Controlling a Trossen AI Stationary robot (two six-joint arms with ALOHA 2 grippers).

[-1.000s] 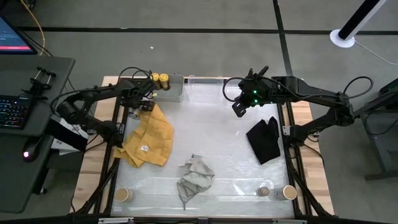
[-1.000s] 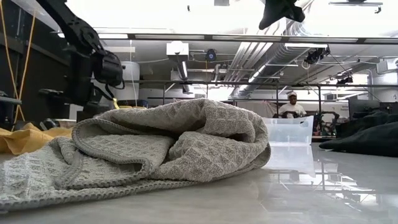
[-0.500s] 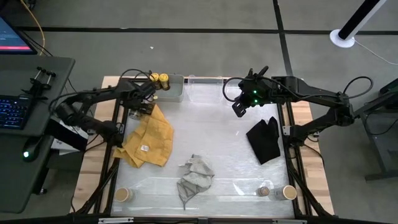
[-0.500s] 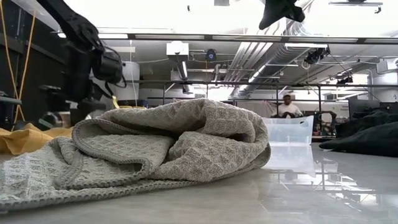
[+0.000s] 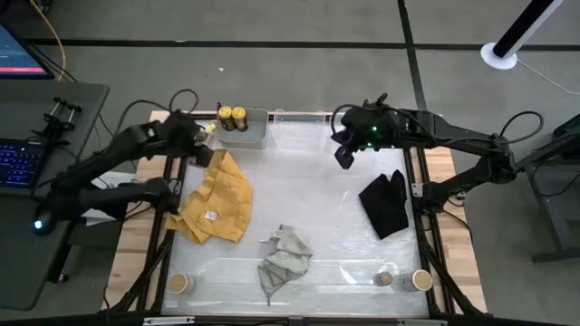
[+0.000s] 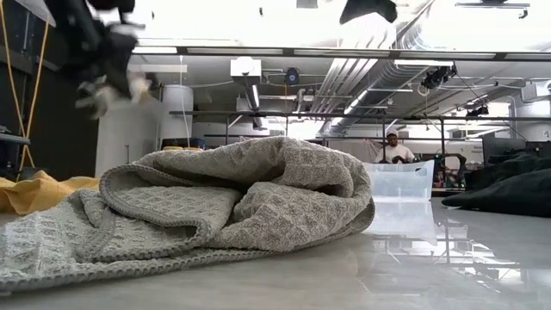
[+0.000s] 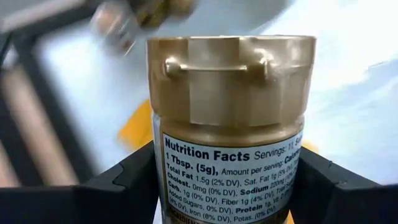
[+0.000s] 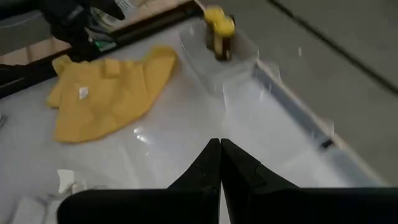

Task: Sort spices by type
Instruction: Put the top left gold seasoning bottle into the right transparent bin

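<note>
My left gripper is raised over the table's far left corner, beside the yellow cloth, and is shut on a tan jar with a pale gold top. In the low view it is a blur high up. Two dark jars with yellow tops stand in the grey bin. Two more tan jars and a tiny clear jar stand near the table's near edge. My right gripper hovers shut over the far middle of the table. My left gripper pinches the tan jar by its labelled body, one finger on each side. The jar's pale top stands clear beyond the fingers. The jar is lifted clear of the table.
A grey cloth lies crumpled at the near middle and fills the low view. A black cloth lies on the right. A clear bin sits along the far edge beside the grey bin. A person stands in the room beyond.
My left gripper has risen from the far edge of the yellow cloth and swung toward the table's left, carrying the tan jar up off the table. My right gripper has drifted slightly left.
</note>
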